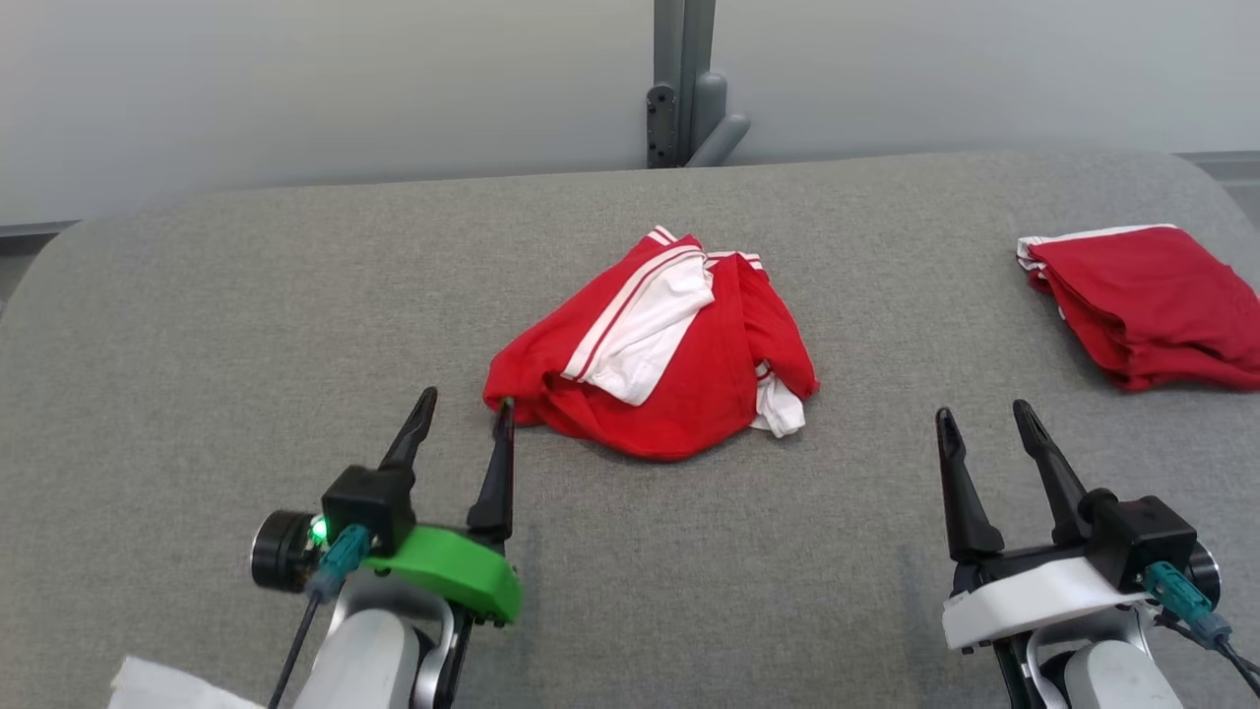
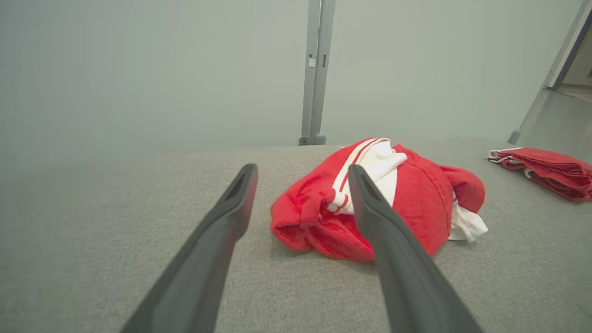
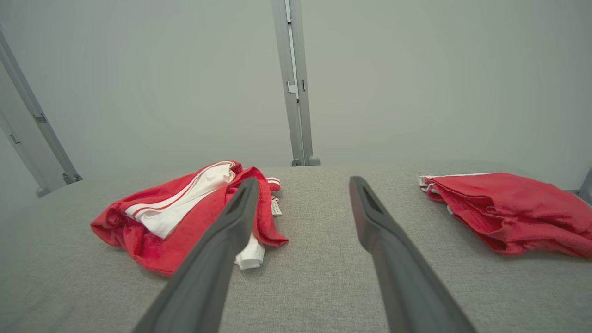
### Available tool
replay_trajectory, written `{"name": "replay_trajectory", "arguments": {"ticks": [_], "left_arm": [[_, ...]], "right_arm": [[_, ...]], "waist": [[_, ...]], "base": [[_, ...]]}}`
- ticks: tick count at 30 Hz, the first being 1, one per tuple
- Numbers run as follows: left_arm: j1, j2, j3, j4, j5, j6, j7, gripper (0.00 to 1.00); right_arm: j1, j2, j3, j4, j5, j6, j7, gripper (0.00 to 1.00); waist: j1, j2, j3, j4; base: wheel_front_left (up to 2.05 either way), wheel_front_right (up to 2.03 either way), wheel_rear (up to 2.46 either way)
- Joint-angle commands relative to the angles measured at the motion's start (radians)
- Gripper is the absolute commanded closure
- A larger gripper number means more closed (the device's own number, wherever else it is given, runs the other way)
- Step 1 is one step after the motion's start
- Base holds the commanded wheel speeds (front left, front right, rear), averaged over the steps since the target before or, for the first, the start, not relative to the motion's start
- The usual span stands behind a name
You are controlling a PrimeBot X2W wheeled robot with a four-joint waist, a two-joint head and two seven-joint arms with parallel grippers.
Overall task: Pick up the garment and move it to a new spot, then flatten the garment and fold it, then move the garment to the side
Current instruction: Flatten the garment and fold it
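Observation:
A crumpled red garment (image 1: 655,350) with white stripes and white panels lies in a heap at the middle of the grey fabric table (image 1: 246,325). My left gripper (image 1: 466,402) stands open just left of the heap's near corner, and its right fingertip is close to the red cloth; whether it touches I cannot tell. The left wrist view puts the garment (image 2: 416,199) just beyond the open left gripper (image 2: 301,171), partly behind the right finger. My right gripper (image 1: 982,412) is open and holds nothing, well to the right of the heap. In the right wrist view the garment (image 3: 185,217) lies left of that gripper (image 3: 304,182).
A second red garment (image 1: 1147,300), folded, lies at the table's far right edge, also visible in the right wrist view (image 3: 513,210). A grey post (image 1: 684,89) stands behind the table against a pale wall. Something white (image 1: 167,689) shows at the bottom left.

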Motion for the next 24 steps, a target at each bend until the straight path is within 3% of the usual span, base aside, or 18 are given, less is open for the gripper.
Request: {"name": "replay_trajectory", "arguments": {"ticks": [1, 9, 24], "left_arm": [[-0.059, 0.0, -0.024, 0.02, 0.013, -0.012, 0.009, 0.0], [-0.256, -0.002, -0.119, 0.175, 0.025, -0.049, 0.063, 0.0], [-0.506, -0.002, -0.187, 0.448, 0.032, -0.04, 0.038, 0.0]], "right_arm": [[-0.022, -0.001, -0.001, -0.009, -0.01, -0.002, -0.003, 0.0], [-0.071, -0.001, 0.013, -0.031, 0.003, -0.001, -0.003, 0.0], [-0.126, -0.001, 0.027, -0.042, 0.043, -0.001, -0.003, 0.0]], "waist": [[0.0, 0.0018, 0.047, -0.043], [0.0, 0.0018, 0.152, -0.149], [0.0, 0.0018, 0.264, -0.274]], "base": [[0.0, 0.0, 0.0], [0.0, 0.0, 0.0], [0.0, 0.0, 0.0]]}}
